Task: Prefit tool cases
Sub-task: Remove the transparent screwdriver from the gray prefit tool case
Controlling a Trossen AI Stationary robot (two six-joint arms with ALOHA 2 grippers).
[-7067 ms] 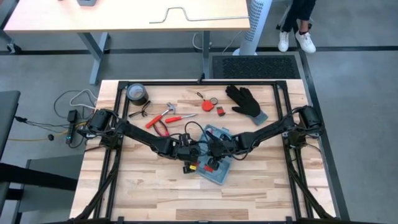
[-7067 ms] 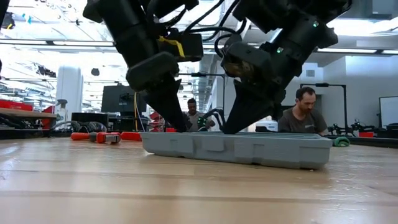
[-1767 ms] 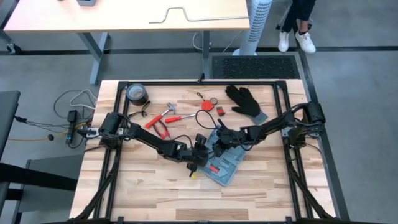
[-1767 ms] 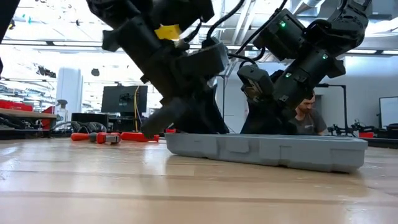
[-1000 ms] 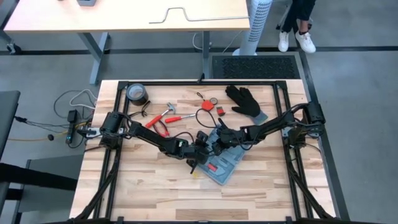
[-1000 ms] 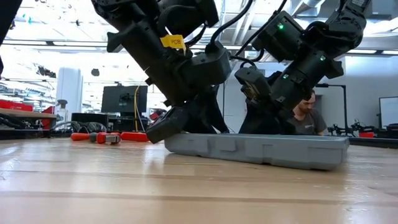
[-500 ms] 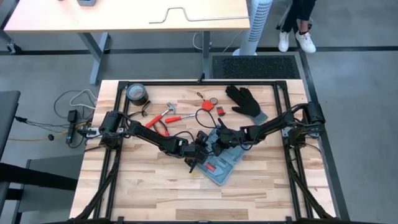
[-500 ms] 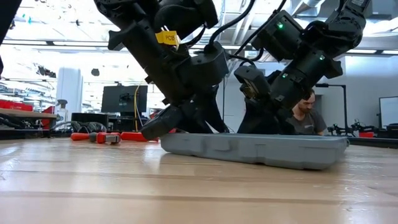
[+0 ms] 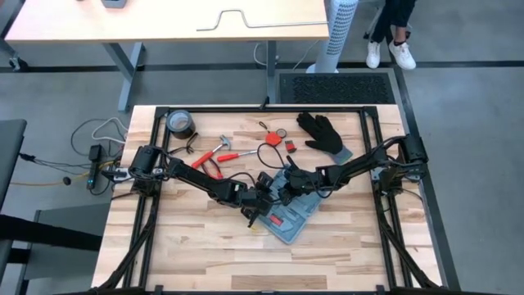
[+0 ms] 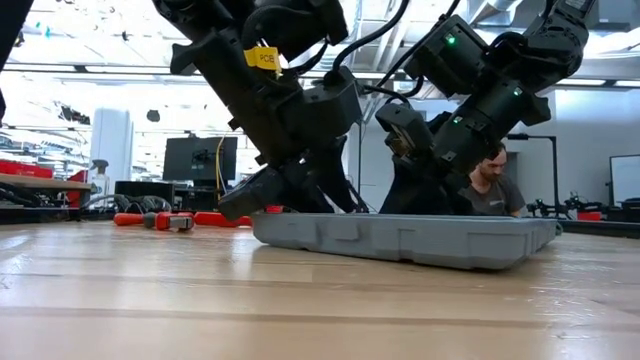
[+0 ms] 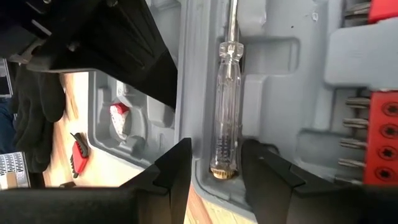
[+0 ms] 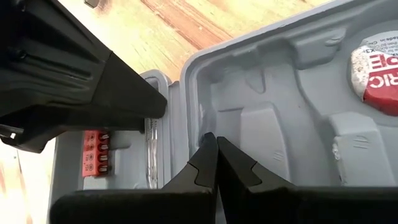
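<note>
The blue-grey tool case (image 9: 292, 213) lies open on the table's middle, its grey moulded recesses up (image 10: 400, 240). A clear-handled screwdriver (image 11: 227, 99) lies in one recess, next to a red bit holder (image 11: 379, 124). A red and white round tool (image 12: 376, 68) sits in the other half. My left gripper (image 9: 260, 210) is open at the case's left end, its fingers on either side of the screwdriver handle's butt end (image 11: 217, 171). My right gripper (image 9: 283, 191) is shut, its tips inside the far half (image 12: 211, 143). My left gripper reaches slanting down into the case with a finger (image 11: 264, 171) on each side of the screwdriver handle's butt end (image 11: 225, 169). I cannot tell whether it touches the handle or the case's wall. My right gripper's shut fingertips rest against the inner wall of the case's half (image 12: 202, 124), by the ridge between the halves. They come slanting down from the table's right. The case lies on the table.
A black glove (image 9: 325, 133) lies at the far right, a dark tape roll (image 9: 180, 124) at the far left. Red-handled pliers and a hammer (image 9: 214, 154) and small red items (image 9: 277, 137) lie behind the case. A person (image 10: 490, 185) sits in the room beyond.
The case has slid a little toward the table's left edge, and my left gripper has gone the same way with it. My right gripper has kept its place, shut inside the case.
</note>
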